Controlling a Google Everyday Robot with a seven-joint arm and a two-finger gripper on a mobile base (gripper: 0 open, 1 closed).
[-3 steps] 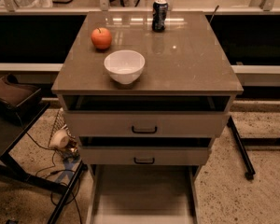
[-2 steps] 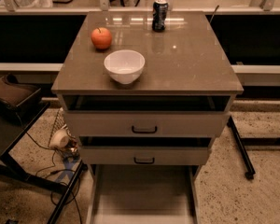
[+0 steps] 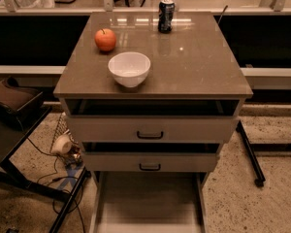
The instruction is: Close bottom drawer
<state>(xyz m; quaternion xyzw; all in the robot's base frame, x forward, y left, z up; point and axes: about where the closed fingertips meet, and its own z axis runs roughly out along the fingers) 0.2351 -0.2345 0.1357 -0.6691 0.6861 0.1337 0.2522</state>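
The bottom drawer (image 3: 148, 203) is pulled far out toward me at the bottom of the camera view. I see its plain grey box interior and side walls; its front and handle are cut off below the frame. Above it are two pale drawers with black bar handles, the top one (image 3: 150, 129) and the middle one (image 3: 150, 162), both slightly open. My gripper is not in view.
The cabinet's brown top (image 3: 194, 67) carries a white bowl (image 3: 129, 68), a red apple (image 3: 105, 39) and a dark soda can (image 3: 166, 15). A black stand and cables (image 3: 58, 178) are at the left on the floor. A black leg with a caster (image 3: 250, 154) is at the right.
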